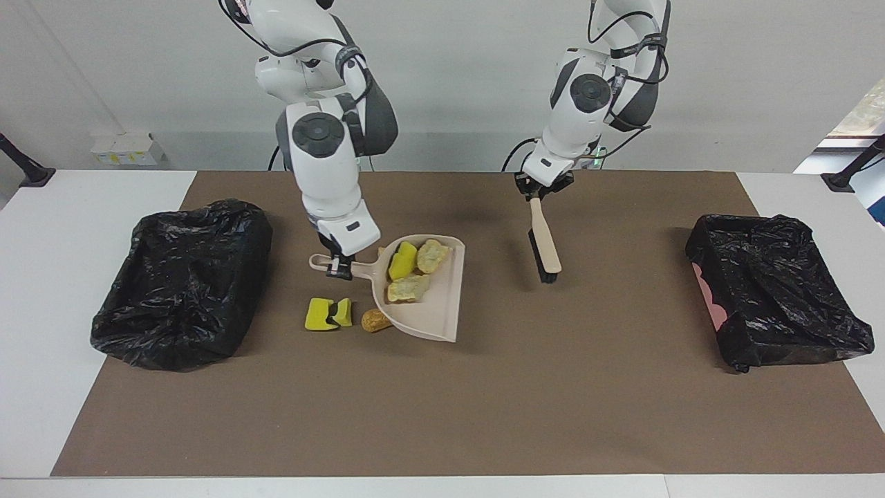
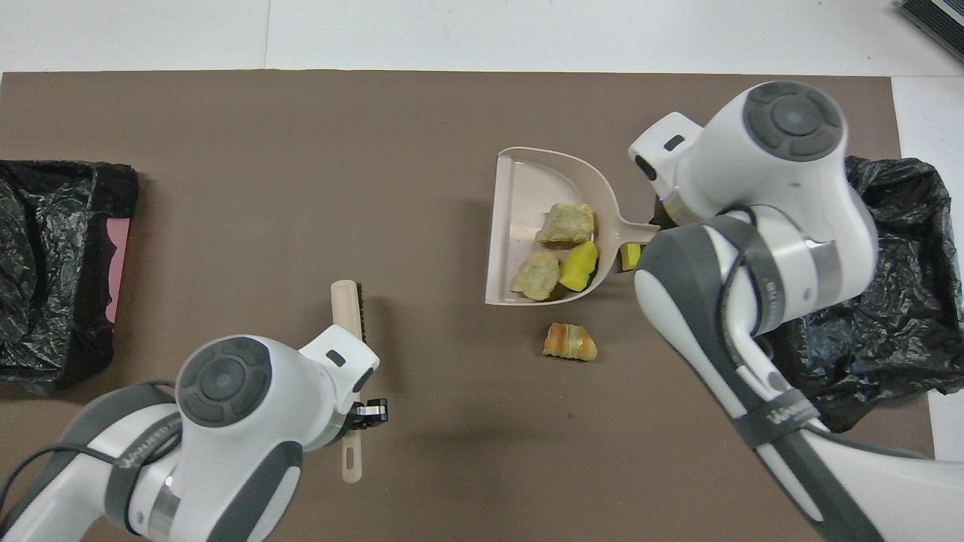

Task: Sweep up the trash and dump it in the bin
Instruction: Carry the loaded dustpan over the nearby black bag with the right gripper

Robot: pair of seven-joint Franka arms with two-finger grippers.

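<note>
I count one dustpan (image 1: 422, 304) carrying three trash lumps (image 1: 409, 273), three more lumps (image 1: 330, 313) on the mat (image 1: 442, 401) in the facing view, one brush (image 1: 543, 242), two black-lined bins (image 1: 181, 280), and my two grippers.

A robotics lab set up for a staged cleaning trial

Two white robot arms (image 1: 325, 159) stood mounted at one long edge of a white bench (image 1: 62, 228), cables looping from their joints, against a pale wall (image 1: 470, 76) with a small white box by it. A brown mat (image 1: 484, 401) marked out the work area, with a bin lined in black plastic (image 1: 180, 277) at each end. The props were tidy stand-ins for mess: a beige dustpan (image 1: 432, 311), a brush (image 1: 545, 245), and clean foam and bread-like lumps (image 1: 319, 315). Black camera or light stands (image 1: 21, 162) flanked the bench ends.
</note>
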